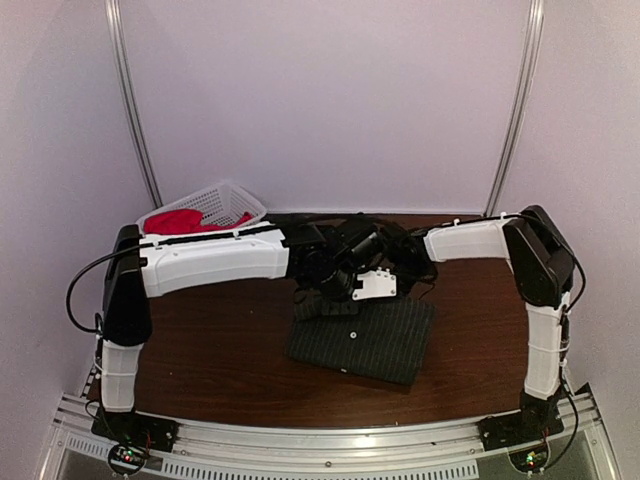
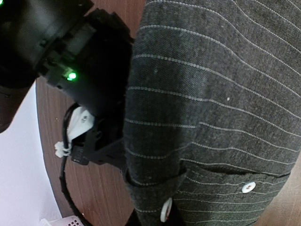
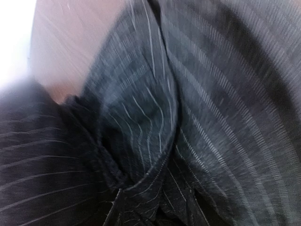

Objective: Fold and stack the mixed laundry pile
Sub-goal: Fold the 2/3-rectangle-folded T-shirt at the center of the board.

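Observation:
The dark pinstriped shirt (image 1: 370, 340) lies folded into a rectangle at the middle of the brown table (image 1: 220, 350). Both grippers meet over its far edge. My left gripper (image 1: 325, 292) is shut on a fold of the shirt with white buttons (image 2: 164, 209); cloth covers its fingers in the left wrist view. My right gripper (image 1: 362, 298) is next to it, shut on bunched shirt cloth (image 3: 141, 122), which fills the right wrist view. The red-pink T-shirt (image 1: 178, 220) lies in the white basket at the back left.
The white lattice basket (image 1: 235, 196) stands tilted at the table's back left edge; a corner of it shows in the left wrist view (image 2: 66, 221). The right arm's black wrist (image 2: 80, 56) is close beside my left gripper. White walls enclose the table.

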